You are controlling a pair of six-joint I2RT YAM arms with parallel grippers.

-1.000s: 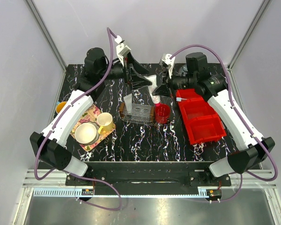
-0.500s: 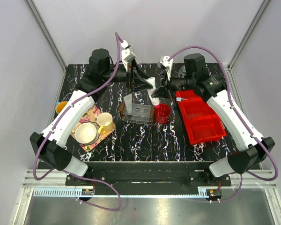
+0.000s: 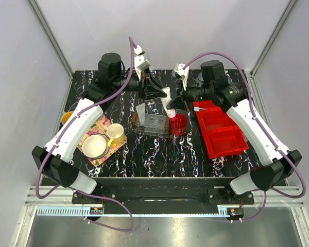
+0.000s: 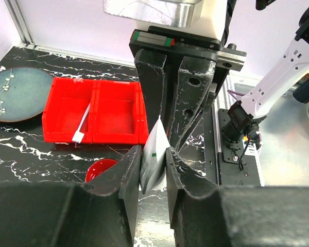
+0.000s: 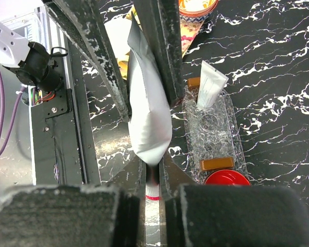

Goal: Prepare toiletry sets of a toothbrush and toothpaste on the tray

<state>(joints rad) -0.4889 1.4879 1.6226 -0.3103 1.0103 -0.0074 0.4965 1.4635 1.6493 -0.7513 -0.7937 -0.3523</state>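
A white toothpaste tube (image 5: 147, 116) hangs in the air between both grippers, just behind the clear tray (image 3: 157, 128). My right gripper (image 5: 153, 177) is shut on its cap end. My left gripper (image 4: 153, 165) is still closing around its flat crimped end (image 4: 154, 154). In the top view the left gripper (image 3: 158, 95) and right gripper (image 3: 174, 105) face each other. A second toothpaste tube (image 5: 210, 85) stands leaning in the tray (image 5: 227, 135). The pale toothbrush (image 4: 82, 122) lies in the red bin (image 4: 113, 110).
A red cup (image 3: 178, 124) stands against the tray's right end. The red two-compartment bin (image 3: 221, 131) sits to the right. A flowery tray (image 3: 87, 135) with a bowl and a yellow mug is at the left. A grey-blue plate (image 4: 15, 92) lies behind the bin.
My left gripper has come in from the left and is closing its jaws around the tube's crimped end. The right gripper kept its hold on the cap end and shifted slightly.
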